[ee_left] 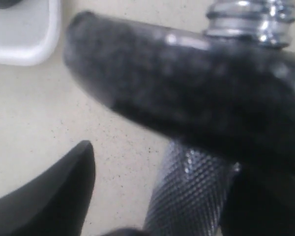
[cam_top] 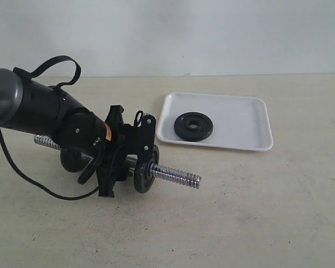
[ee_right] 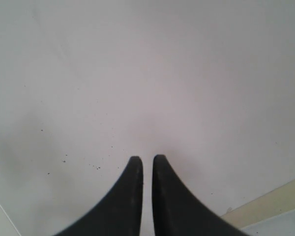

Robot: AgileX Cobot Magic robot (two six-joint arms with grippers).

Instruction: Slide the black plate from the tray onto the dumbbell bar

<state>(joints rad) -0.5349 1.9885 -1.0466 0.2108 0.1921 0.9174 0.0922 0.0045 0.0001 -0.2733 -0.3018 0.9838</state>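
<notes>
The black plate [cam_top: 193, 127] lies flat in the white tray [cam_top: 240, 120] at the back right. The dumbbell bar [cam_top: 176, 176] lies on the table in front of the tray, its threaded end bare and pointing right, with a black disc [cam_top: 144, 176] on it. My left gripper [cam_top: 120, 167] straddles the bar's middle, just left of that disc. In the left wrist view, the knurled grip [ee_left: 187, 191] runs between the fingers of the left gripper [ee_left: 162, 169]. One finger [ee_left: 64, 196] stands clear of it, so the gripper is open. My right gripper [ee_right: 147, 160] is shut and empty.
A second disc [cam_top: 72, 159] sits on the bar behind my left arm, with the other threaded end [cam_top: 44, 140] poking out past it. A tray corner [ee_left: 24, 39] shows in the left wrist view. The right gripper faces a pale speckled surface.
</notes>
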